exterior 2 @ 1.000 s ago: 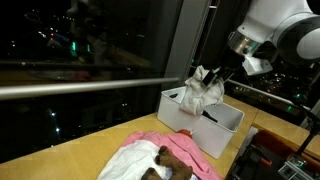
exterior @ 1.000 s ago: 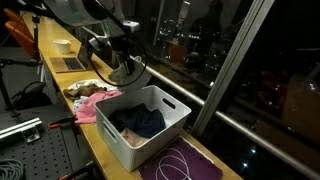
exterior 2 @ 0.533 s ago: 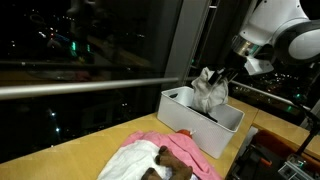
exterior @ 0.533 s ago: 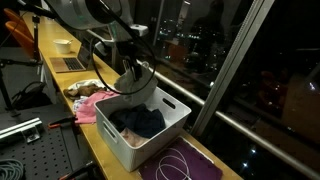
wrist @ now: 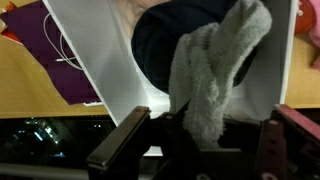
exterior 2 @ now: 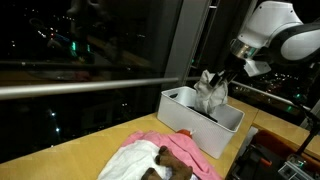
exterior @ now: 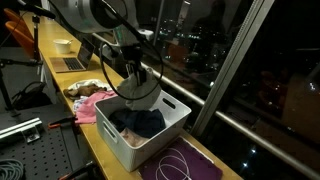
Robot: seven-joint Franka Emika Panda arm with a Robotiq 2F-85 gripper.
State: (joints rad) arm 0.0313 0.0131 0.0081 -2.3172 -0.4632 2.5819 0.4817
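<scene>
A long wooden table (exterior 2: 70,150) runs beside a dark night-time window (exterior 2: 90,40), whose glass and railing stand just beyond the gripper (exterior: 128,66). The jaws are pinched fully together on the top of a grey towel (exterior 2: 211,90), which hangs down from them in a limp bunch; in the wrist view the towel (wrist: 215,70) falls straight away from the fingers (wrist: 122,150). Directly below the jaws sits a white bin (exterior: 150,147), and the towel's lower end dangles over its opening, at or just inside the rim (exterior 2: 190,100); whether it touches anything inside cannot be told. At the bottom of the bin, under the towel, lies a dark blue garment (wrist: 158,45). The bin's walls close in on all sides below the jaws, with free air only above and toward the room side, away from the glass. Beside the bin, off to one side of the jaws, a purple mat (exterior: 190,165) carries a looped white cable (wrist: 66,52). On the opposite side, well apart from the jaws, a pink cloth (exterior 2: 172,146) and a white cloth (exterior 2: 135,160) lie heaped on the table.
</scene>
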